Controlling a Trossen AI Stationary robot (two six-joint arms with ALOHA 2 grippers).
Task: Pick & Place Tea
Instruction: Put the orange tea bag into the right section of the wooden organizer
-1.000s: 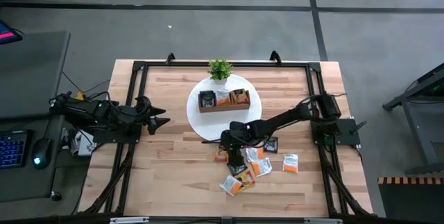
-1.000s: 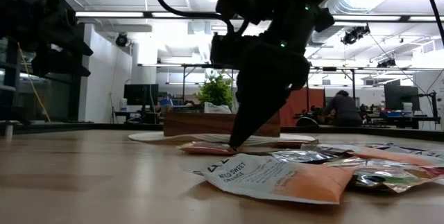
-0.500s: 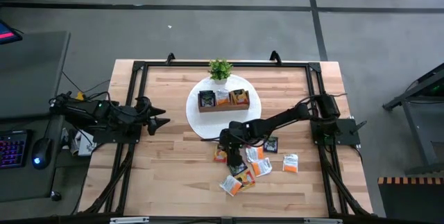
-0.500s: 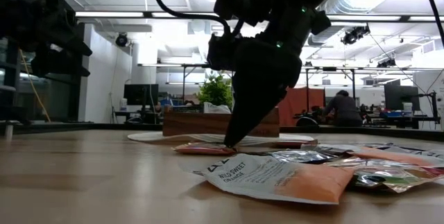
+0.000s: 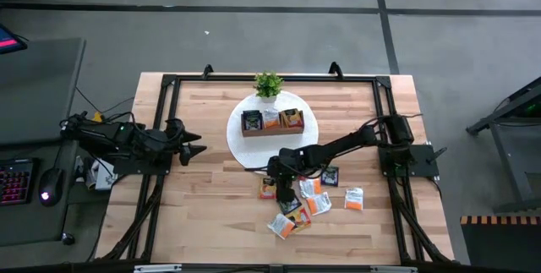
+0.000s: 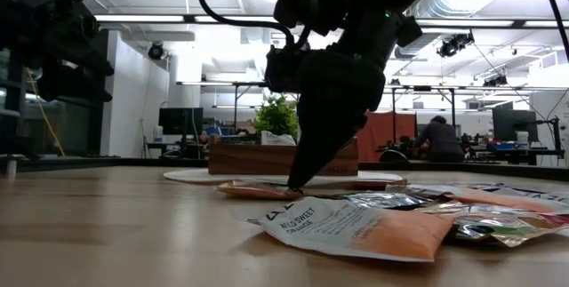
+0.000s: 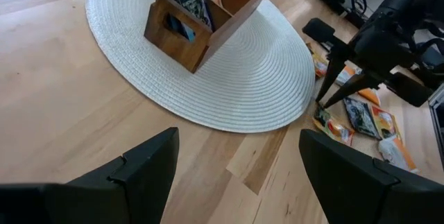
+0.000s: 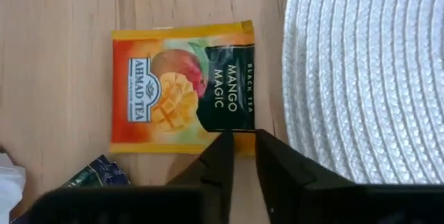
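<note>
Right claw [image 8: 239, 148] at orange sachet's [image 8: 182, 85] edge: right wrist view.

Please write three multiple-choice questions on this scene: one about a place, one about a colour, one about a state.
1. Where is the right gripper? A raised high; B at the edge of the mango sachet, beside the white mat; C on the mat's middle.
2. That sachet is mostly: A blue; B pink; C orange.
3. The left gripper is: A open, empty; B shut, empty; C shut on a sachet.
Answers: B, its fingers pinch that edge; C, the front is orange; A, its fingers stand wide apart.
</note>
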